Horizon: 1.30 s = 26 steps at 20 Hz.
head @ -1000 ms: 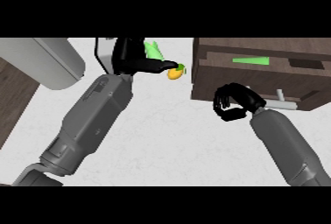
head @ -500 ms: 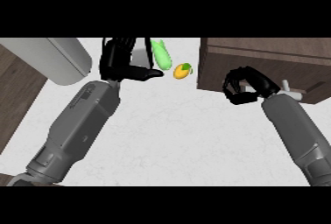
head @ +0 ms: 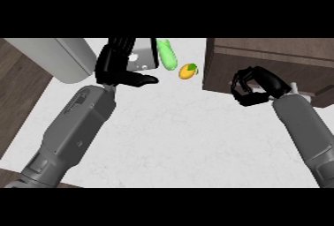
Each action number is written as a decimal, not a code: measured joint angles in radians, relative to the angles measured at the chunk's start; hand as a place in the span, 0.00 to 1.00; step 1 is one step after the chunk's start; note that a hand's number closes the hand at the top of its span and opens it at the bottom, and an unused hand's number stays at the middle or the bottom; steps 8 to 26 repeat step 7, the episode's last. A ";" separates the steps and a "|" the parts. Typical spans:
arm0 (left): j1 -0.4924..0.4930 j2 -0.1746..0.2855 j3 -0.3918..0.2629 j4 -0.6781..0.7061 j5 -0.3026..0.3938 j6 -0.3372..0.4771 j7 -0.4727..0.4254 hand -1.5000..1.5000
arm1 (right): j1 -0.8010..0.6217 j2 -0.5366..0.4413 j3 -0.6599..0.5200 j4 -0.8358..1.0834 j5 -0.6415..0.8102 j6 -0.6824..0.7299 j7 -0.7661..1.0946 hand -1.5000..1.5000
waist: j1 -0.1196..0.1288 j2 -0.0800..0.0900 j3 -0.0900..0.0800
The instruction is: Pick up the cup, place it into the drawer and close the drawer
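Our left hand [head: 115, 70] is open and empty beside a grey object; our right hand [head: 252, 88] is curling empty beside the drawer [head: 274, 57].

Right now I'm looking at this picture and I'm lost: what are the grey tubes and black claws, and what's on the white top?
This looks steeply down from a humanoid robot's head. The grey tubes are its forearms, the black parts its hands. On the white counter lie a long green item and a small orange-and-green one. A grey object sits against the left hand; it is not held. The right hand is curled, nothing visible in it, before a brown cabinet.
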 measured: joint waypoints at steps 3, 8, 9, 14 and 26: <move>0.008 -0.003 -0.001 -0.008 0.004 -0.010 0.001 0.00 | 0.005 -0.008 -0.007 -0.012 -0.021 0.035 0.004 1.00 | 0.004 0.004 0.002; 0.021 0.001 -0.004 -0.020 0.005 -0.024 -0.002 0.00 | 0.018 -0.022 -0.013 -0.028 -0.041 0.074 0.008 1.00 | 0.015 0.006 0.003; 0.021 0.001 -0.004 -0.020 0.005 -0.024 -0.002 0.00 | 0.018 -0.022 -0.013 -0.028 -0.041 0.074 0.008 1.00 | 0.015 0.006 0.003; 0.021 0.001 -0.004 -0.020 0.005 -0.024 -0.002 0.00 | 0.018 -0.022 -0.013 -0.028 -0.041 0.074 0.008 1.00 | 0.015 0.006 0.003; 0.021 0.001 -0.004 -0.020 0.005 -0.024 -0.002 0.00 | 0.018 -0.022 -0.013 -0.028 -0.041 0.074 0.008 1.00 | 0.015 0.006 0.003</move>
